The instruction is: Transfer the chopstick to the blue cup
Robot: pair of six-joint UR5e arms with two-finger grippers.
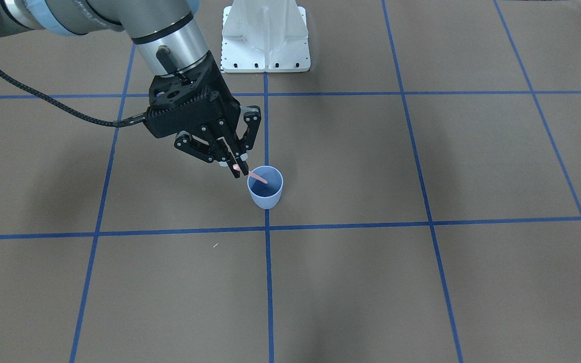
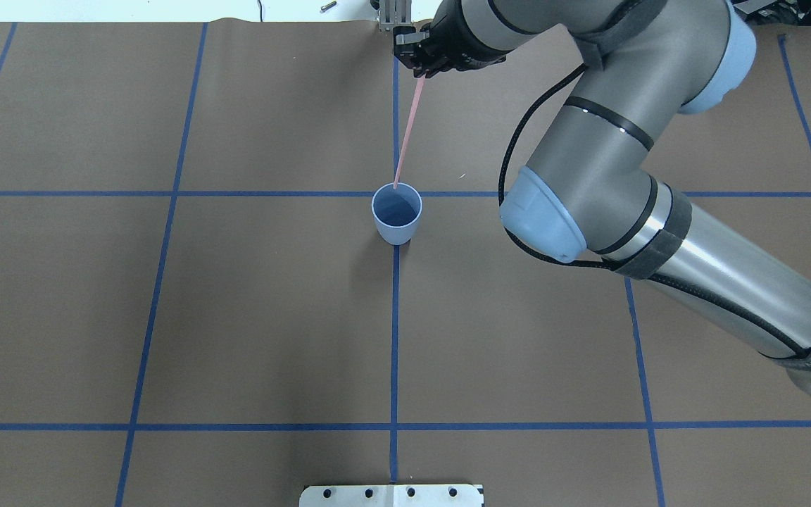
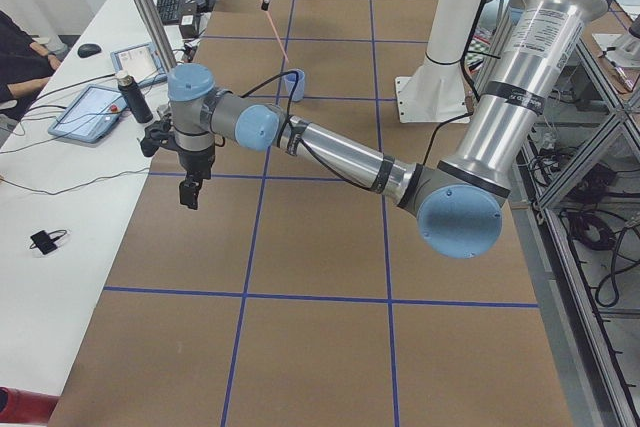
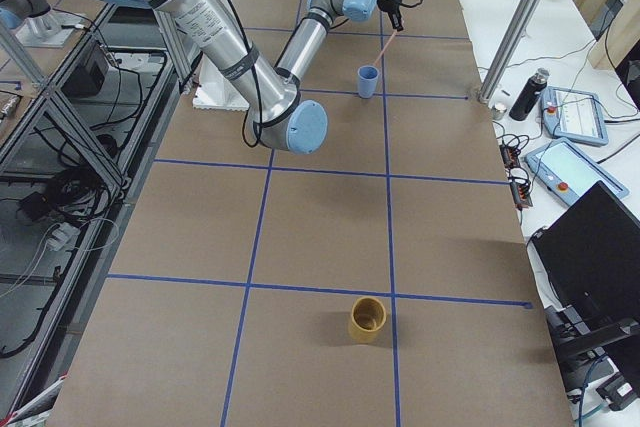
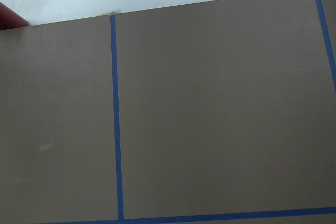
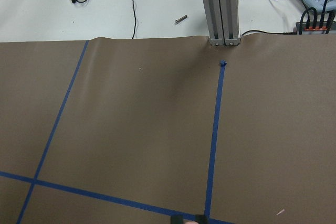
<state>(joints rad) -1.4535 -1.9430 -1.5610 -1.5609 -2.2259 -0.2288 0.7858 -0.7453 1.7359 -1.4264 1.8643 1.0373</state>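
My right gripper (image 1: 237,169) is shut on the top end of a thin pale pink chopstick (image 1: 257,177). The stick slants down, and its lower end is just above the blue cup's rim. The cup stands upright on a blue tape line. In the overhead view the right gripper (image 2: 419,69) is beyond the cup (image 2: 396,227), and the chopstick (image 2: 407,123) runs from it to the cup's far rim. My left gripper (image 3: 189,194) hangs above the table near its edge, far from the cup (image 3: 292,85). I cannot tell whether it is open or shut.
A tan cup (image 4: 367,319) stands alone far down the table. The white arm base (image 1: 265,38) is behind the blue cup. An aluminium post (image 6: 219,6) rises at the table's far edge. A side table (image 3: 60,197) holds tablets and a bottle (image 3: 133,97).
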